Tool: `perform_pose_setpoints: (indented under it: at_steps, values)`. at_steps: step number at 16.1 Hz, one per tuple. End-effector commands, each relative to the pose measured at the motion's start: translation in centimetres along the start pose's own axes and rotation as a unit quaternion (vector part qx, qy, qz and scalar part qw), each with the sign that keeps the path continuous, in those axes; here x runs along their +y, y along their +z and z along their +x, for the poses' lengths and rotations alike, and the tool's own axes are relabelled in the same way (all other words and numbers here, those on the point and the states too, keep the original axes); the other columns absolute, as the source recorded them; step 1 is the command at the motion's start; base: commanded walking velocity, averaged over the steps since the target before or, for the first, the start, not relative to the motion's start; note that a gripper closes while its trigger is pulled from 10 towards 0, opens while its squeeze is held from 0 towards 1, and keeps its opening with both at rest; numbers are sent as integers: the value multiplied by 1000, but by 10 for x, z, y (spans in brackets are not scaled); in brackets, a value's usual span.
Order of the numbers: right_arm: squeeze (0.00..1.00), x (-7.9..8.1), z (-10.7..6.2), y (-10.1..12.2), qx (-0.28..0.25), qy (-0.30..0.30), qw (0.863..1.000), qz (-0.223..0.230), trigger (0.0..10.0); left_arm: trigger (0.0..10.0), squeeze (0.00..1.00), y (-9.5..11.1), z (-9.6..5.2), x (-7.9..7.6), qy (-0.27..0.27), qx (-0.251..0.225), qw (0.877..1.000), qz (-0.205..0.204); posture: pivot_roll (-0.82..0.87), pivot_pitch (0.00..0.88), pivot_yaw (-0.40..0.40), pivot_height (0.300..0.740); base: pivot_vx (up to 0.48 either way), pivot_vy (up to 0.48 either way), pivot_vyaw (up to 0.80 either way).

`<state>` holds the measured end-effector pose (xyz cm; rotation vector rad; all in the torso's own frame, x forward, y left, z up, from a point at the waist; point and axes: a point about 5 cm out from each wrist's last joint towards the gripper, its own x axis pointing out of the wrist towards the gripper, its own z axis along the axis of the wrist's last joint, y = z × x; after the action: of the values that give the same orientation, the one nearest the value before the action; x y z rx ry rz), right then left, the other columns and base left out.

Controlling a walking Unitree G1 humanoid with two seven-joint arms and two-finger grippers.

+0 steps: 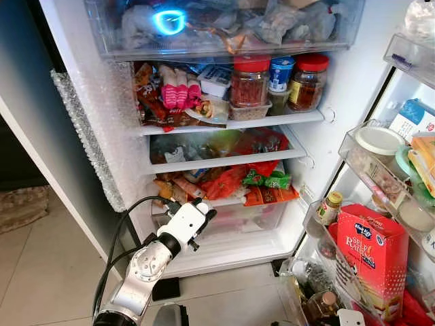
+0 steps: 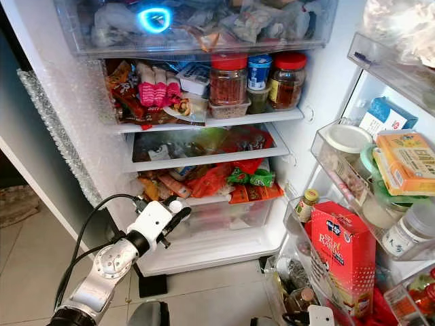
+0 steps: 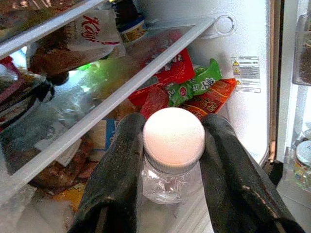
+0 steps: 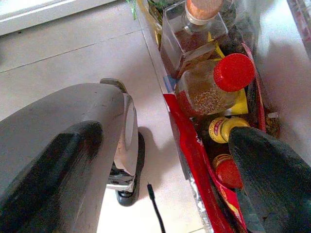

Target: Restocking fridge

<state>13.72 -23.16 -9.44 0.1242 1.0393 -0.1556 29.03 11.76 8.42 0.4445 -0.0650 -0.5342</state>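
My left gripper (image 3: 170, 160) is shut on a small clear jar with a white lid (image 3: 173, 140), one black finger on each side of it. In the left eye view this gripper (image 1: 206, 214) is held low inside the open fridge, in front of the bottom drawer (image 1: 255, 216) and just under the shelf of red and green snack packets (image 1: 262, 182). My right gripper (image 4: 165, 170) is open with nothing between its fingers. It hangs low beside the bottom door bin, over the tiled floor.
Jars with red lids (image 1: 249, 81) and packets crowd the upper shelves. The open door on the right carries bins holding a red carton (image 1: 372, 252), tubs and bottles (image 4: 214, 85). A black cable (image 1: 119, 234) loops off my left arm. Tiled floor (image 1: 41, 272) lies to the left.
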Motion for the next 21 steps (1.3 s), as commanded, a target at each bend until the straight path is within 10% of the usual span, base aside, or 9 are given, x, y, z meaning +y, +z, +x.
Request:
perform_pose_setpoints:
  at_steps: [1,21]
  values:
    - [0,0,-2,-15,28,-2,1000,5,10000,10000,0,5,2,5,11,-10,1000,0,31,0,-12,626,251,0,0]
    - [0,0,-2,-15,30,0,1000,2,10000,10000,0,3,2,9,24,-4,1000,10,36,0,-13,626,307,0,0]
